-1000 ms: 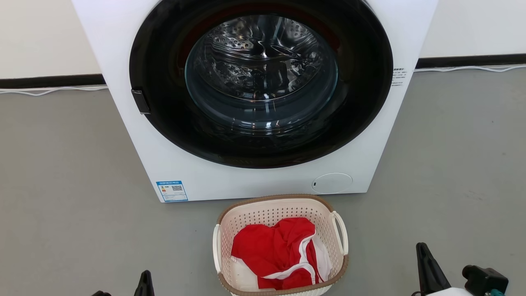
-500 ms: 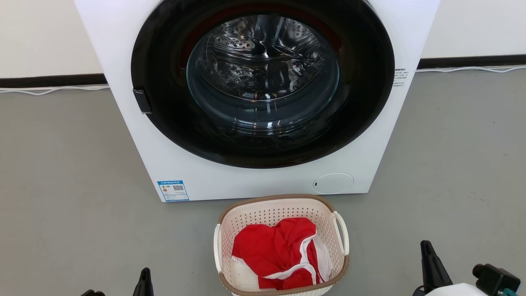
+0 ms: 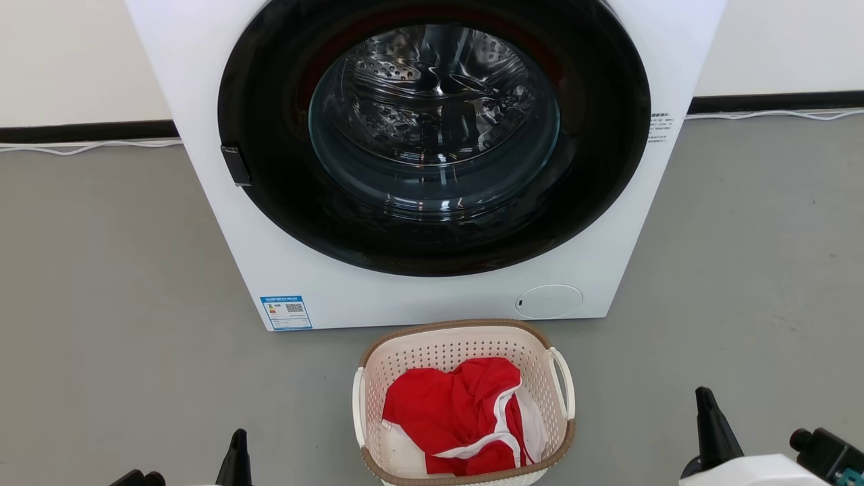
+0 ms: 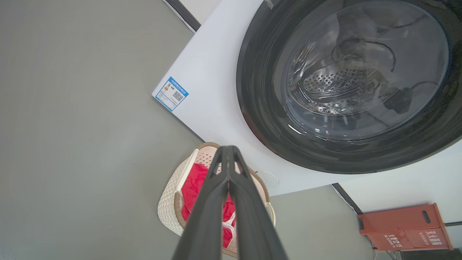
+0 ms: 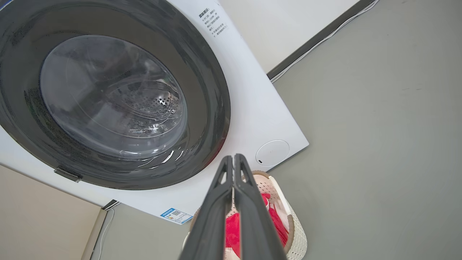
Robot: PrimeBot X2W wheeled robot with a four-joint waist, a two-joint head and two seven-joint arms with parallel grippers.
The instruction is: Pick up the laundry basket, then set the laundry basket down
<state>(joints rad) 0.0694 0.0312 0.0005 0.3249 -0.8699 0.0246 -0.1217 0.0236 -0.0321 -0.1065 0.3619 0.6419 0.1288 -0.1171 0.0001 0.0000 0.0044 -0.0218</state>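
Head view: the laundry basket (image 3: 439, 354) sits just in front of the washing machine (image 3: 405, 297), between my left gripper (image 3: 237, 442) and right gripper (image 3: 705, 403); both are squeezed closed, empty, clear of the basket.

The laundry basket (image 3: 432, 354), cream, perforated, brown-rimmed, is being supported upright by the floor (image 3: 101, 304), near centre, just before the washing machine (image 3: 432, 300); red cloth (image 3: 439, 412) is being contained.

Bright even light, sharp focus, glare on door glass (image 3: 432, 121)
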